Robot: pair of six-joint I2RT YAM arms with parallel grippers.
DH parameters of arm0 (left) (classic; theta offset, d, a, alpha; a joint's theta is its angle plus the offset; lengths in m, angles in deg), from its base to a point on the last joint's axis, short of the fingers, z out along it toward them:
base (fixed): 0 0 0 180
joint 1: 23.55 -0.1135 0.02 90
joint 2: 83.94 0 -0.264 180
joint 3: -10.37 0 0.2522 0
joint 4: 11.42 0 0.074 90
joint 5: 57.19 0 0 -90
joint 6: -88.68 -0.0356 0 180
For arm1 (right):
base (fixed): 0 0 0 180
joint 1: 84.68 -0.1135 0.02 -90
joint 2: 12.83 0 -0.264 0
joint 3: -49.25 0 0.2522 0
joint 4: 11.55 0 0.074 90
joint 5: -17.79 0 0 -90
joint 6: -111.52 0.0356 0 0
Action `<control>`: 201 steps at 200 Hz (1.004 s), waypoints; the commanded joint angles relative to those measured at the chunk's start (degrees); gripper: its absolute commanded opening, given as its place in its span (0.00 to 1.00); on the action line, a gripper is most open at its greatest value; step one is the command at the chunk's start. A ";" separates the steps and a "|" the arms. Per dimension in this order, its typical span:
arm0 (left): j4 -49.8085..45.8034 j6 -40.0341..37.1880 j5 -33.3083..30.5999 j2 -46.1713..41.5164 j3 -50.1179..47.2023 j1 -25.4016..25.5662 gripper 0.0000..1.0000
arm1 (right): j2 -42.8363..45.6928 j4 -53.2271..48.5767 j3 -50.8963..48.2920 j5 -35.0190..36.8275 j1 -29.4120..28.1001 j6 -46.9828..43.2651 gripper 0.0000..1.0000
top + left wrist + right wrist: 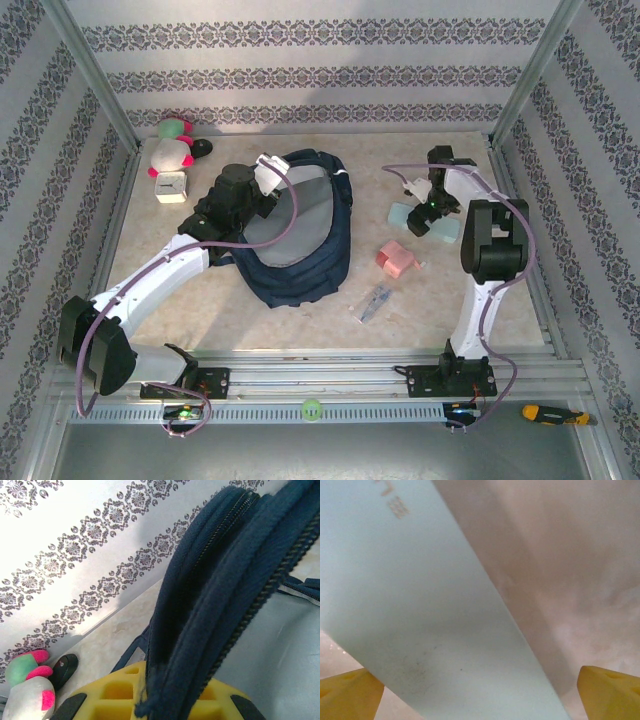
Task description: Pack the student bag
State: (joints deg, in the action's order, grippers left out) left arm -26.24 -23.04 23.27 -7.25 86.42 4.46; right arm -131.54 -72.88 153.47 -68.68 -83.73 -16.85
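— Navy fabric was what the left gripper (160,705) held: its jaws were nearly closed on the zip rim (215,590) of the student bag (300,255), holding the mouth up and open. The bag itself lay in the middle of the tabletop (300,320), between the two arms.
— And the right gripper (477,695)?
— Spread as wide as it went, straddling a flat pale-green box (445,232) to the right of the bag, with nothing clamped yet.
— So where could it have failed?
— Probably at the box. It looked thin and smooth and lay flat, so the fingers could have closed over its top edge and skated off, or shoved it toward the pink box (396,260) nearby.
— And on the bag side?
— The hold was on a narrow strip of rim. If the fabric had slid out, the mouth would likely have sagged shut, and the box would have met the cover instead of the opening.
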 commanded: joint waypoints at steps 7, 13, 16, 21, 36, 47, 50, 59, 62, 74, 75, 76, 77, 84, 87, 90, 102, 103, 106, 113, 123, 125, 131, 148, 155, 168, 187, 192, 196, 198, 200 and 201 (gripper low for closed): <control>2.93 2.18 -2.67 -0.31 3.78 -0.85 0.01 | -4.67 -6.49 7.16 -4.22 0.40 1.63 0.98; 3.05 2.35 -2.68 -0.23 3.91 -0.84 0.01 | -5.72 -7.70 8.50 -5.17 0.65 1.97 0.98; 3.03 2.34 -2.68 -0.22 3.97 -0.81 0.01 | -6.17 -8.18 9.11 -5.42 0.70 2.20 0.98; 3.15 2.37 -2.70 -0.07 4.06 -0.78 0.01 | -6.90 -9.04 9.94 -5.69 0.80 2.48 0.98; 3.21 2.78 -2.54 0.21 4.21 -0.79 0.01 | -9.33 -11.73 12.52 -5.33 0.96 3.77 0.98; 3.29 3.03 -2.39 0.43 4.34 -0.81 0.01 | -10.55 -13.27 13.90 -5.13 1.22 5.11 0.98; 3.26 3.09 -2.33 0.50 4.42 -0.84 0.01 | -10.75 -13.52 14.20 -5.30 1.31 5.48 0.98; 3.20 3.21 -2.24 0.72 4.53 -0.81 0.01 | -11.19 -14.01 14.73 -5.71 1.66 6.67 0.98; 3.24 3.30 -2.17 0.74 4.52 -0.85 0.01 | -11.26 -14.10 14.78 -5.86 1.80 7.05 0.98; 3.34 3.42 -2.08 0.99 4.69 -0.81 0.01 | -11.36 -14.14 14.79 -6.35 2.24 7.94 0.98; 3.34 3.43 -2.07 0.96 4.69 -0.83 0.01 | -11.36 -14.13 14.77 -6.44 2.23 8.00 0.98; 3.34 3.43 -2.07 0.98 4.69 -0.84 0.01 | -11.40 -14.13 14.76 -6.52 2.31 7.98 0.98; 3.34 3.43 -2.06 0.95 4.69 -0.85 0.01 | -11.43 -14.13 14.71 -6.56 2.35 8.01 0.98; 3.37 3.56 -1.97 1.09 4.65 -0.84 0.01 | -11.70 -14.24 14.82 -6.80 2.66 8.17 0.96; 3.41 3.54 -1.93 1.10 4.69 -0.85 0.01 | -11.90 -14.26 14.90 -6.92 2.71 8.22 0.95; 3.36 3.57 -1.89 1.02 4.66 -0.83 0.01 | -12.08 -14.38 14.99 -6.99 2.80 8.20 0.94; 3.35 3.67 -1.80 1.04 4.65 -0.81 0.01 | -12.83 -15.07 15.36 -6.75 3.00 8.31 0.92; 3.39 3.68 -1.84 1.03 4.63 -0.78 0.01 | -12.84 -15.13 15.41 -6.72 2.96 8.31 0.92; 3.35 3.76 -1.86 1.02 4.64 -0.80 0.01 | -12.94 -15.23 15.33 -6.62 3.06 8.35 0.90; 3.46 3.91 -1.80 0.91 4.58 -0.83 0.01 | -13.02 -15.20 15.16 -6.49 3.07 8.47 0.87; 3.35 4.28 -1.64 0.84 4.47 -0.85 0.01 | -12.92 -15.12 15.02 -6.96 3.07 8.69 0.81; 3.39 4.37 -1.63 0.75 4.44 -0.79 0.01 | -12.87 -15.10 14.95 -7.07 3.15 8.74 0.80; 3.38 4.69 -1.49 0.68 4.44 -0.83 0.01 | -12.66 -14.95 14.73 -7.14 3.18 8.96 0.73; 3.49 5.27 -1.14 0.27 4.36 -0.79 0.01 | -11.21 -14.10 14.10 -7.72 3.27 9.86 0.61; 3.36 5.45 -1.03 0.13 4.40 -0.80 0.01 | -10.18 -13.59 13.55 -7.95 3.22 10.34 0.59; 3.19 5.78 -0.77 -0.26 4.38 -0.85 0.01 | -7.76 -12.87 12.76 -8.71 3.25 11.43 0.58; 2.77 6.71 -0.27 -1.08 4.64 -0.70 0.01 | -3.18 -12.31 11.67 -10.31 3.27 14.22 0.57; 2.60 7.08 -0.01 -1.31 4.69 -0.68 0.01 | -1.99 -12.08 11.25 -10.59 3.27 15.21 0.57; 2.46 7.45 0.17 -1.57 4.61 -0.75 0.01 | -0.74 -11.99 11.03 -10.73 3.31 16.17 0.57; 2.40 7.67 0.21 -1.68 4.65 -0.74 0.00 | -0.14 -11.94 10.88 -10.91 3.28 16.52 0.57; 2.30 7.92 0.31 -1.87 4.68 -0.69 0.01 | 0.47 -11.93 10.82 -11.07 3.31 17.15 0.57; 2.30 8.01 0.40 -1.97 4.69 -0.73 0.01 | 0.75 -11.98 10.72 -11.17 3.34 17.43 0.57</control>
State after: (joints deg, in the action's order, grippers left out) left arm -26.57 -18.60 23.42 -5.66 87.92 4.46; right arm -139.87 -84.79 165.12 -76.65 -80.56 -5.09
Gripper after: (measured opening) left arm 0.106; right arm 0.610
